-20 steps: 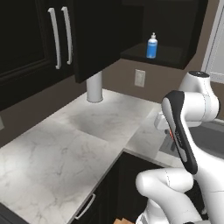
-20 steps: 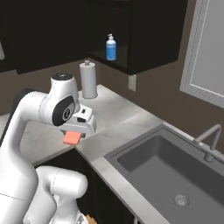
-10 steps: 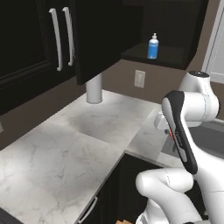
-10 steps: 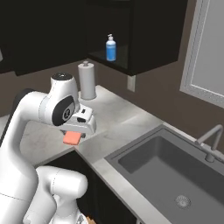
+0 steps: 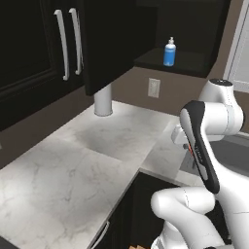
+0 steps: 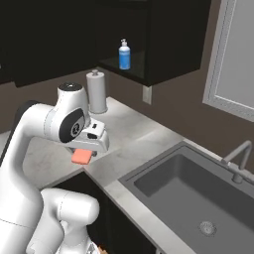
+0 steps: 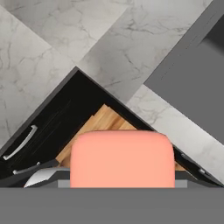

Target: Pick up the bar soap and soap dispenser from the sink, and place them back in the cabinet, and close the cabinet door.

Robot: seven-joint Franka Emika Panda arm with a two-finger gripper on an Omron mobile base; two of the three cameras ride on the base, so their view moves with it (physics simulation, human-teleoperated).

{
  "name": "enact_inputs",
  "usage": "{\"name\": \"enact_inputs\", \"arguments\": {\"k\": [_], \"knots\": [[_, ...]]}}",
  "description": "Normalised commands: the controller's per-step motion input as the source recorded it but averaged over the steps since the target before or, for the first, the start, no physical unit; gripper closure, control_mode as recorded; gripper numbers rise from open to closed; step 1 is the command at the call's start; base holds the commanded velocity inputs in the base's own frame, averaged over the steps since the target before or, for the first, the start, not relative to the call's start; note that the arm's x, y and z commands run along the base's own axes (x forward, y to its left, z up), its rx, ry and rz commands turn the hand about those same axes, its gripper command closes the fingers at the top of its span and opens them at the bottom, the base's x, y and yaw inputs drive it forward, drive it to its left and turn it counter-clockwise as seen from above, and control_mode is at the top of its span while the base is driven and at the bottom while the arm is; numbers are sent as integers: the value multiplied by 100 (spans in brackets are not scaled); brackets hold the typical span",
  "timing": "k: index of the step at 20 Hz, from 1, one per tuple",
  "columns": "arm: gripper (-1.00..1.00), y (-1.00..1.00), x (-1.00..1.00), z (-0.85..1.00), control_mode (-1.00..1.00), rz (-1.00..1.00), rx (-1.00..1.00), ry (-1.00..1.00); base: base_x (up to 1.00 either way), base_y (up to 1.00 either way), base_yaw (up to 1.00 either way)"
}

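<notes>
Item: bar soap [image 6: 82, 157], which I hold in the gripper [image 6: 83, 155] above the worktop [image 6: 124, 134] corner. Destination: cabinet [image 6: 163, 44] shelf, up and ahead of the gripper, soap dispenser [image 6: 124, 55] standing there. Sink [image 6: 198, 198] empty.

We counted one bar soap [image 7: 122, 159], orange-red, and one blue soap dispenser [image 6: 124, 55] with a white pump. There was one paper towel roll [image 6: 96, 92], one sink [image 6: 198, 198] with one round drain [image 6: 208, 228] and one faucet [image 6: 240, 159]. We saw one wall outlet [image 5: 154, 88]. On the dark cabinet doors [image 5: 44, 48] we counted two long silver bar handles [image 5: 61, 44]. One robot arm [image 6: 54, 129] stood there, carrying one gripper [image 6: 87, 149].
</notes>
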Motion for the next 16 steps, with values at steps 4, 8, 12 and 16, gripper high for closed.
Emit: {"name": "enact_inputs", "arguments": {"k": [4, 8, 12, 16], "knots": [[100, 0, 0, 0, 100, 0, 0, 0, 47, 56, 1], [100, 0, 0, 0, 100, 0, 0, 0, 28, 58, 4], [100, 0, 0, 0, 100, 0, 0, 0, 25, 61, 5], [100, 0, 0, 0, 100, 0, 0, 0, 41, 40, 2]]}}
